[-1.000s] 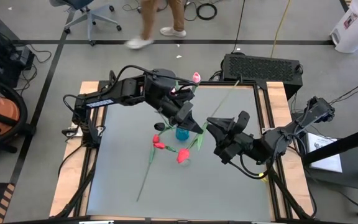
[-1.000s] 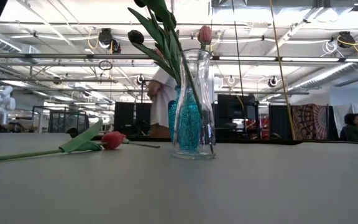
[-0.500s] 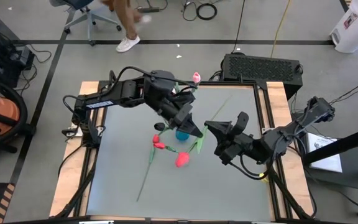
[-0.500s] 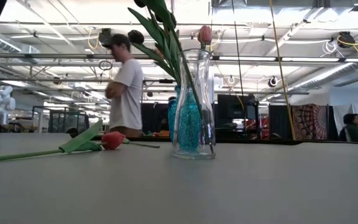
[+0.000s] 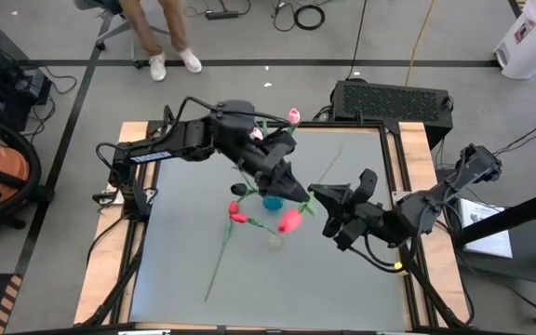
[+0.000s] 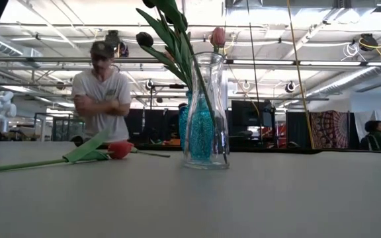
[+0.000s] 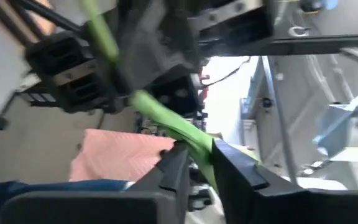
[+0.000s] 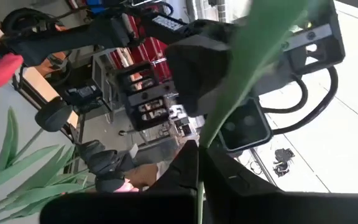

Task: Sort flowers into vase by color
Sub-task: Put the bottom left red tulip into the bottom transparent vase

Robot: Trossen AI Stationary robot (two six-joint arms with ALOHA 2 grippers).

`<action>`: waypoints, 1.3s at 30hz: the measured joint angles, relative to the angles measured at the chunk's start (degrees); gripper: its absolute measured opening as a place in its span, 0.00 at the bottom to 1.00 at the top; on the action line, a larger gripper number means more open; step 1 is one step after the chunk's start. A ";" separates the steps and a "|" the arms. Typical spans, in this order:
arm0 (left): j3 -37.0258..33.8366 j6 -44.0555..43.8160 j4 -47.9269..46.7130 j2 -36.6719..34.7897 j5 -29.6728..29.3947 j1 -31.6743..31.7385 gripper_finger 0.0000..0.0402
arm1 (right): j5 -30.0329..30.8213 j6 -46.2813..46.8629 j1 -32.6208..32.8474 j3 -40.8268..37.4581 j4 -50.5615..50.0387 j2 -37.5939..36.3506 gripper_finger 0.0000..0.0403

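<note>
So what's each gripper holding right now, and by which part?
The left gripper is letting go, and the right gripper pinches the red tulip by its green stem.

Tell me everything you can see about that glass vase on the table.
The vase is clear glass, tall, with a narrow neck flaring at the rim and a wider base. Its lower part shows a separate turquoise vase behind it. It stands upright near the middle of the grey table. One green stem rises from its mouth, with a pink flower and a black flower behind it.

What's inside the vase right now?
The glass vase holds a single green stem; a pink tulip and a black one are in the blue vase behind. Further heads are cropped out.
</note>
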 joint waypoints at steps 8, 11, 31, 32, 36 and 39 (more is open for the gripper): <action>0.24 -1.87 12.38 -0.35 0.08 3.88 0.29 | 0.66 2.42 3.30 -0.28 -0.80 0.09 0.00; 0.23 0.98 14.87 -0.28 -0.24 6.38 0.29 | 0.68 6.65 4.26 -0.22 -0.14 0.16 0.00; 0.44 48.77 -5.98 -13.53 -8.20 24.61 0.29 | 10.83 51.11 3.84 -0.24 0.49 -1.60 0.00; 0.44 51.01 -8.43 -14.66 -9.30 25.18 0.29 | 11.52 53.70 3.84 -0.24 0.69 -1.76 0.00; 0.44 57.78 -14.63 -19.15 -14.28 26.25 0.29 | 11.98 62.85 2.76 -0.22 1.44 -2.55 0.00; 0.44 61.41 -18.93 -22.52 -18.62 26.35 0.29 | 11.62 68.67 1.45 -0.22 1.42 -2.75 0.00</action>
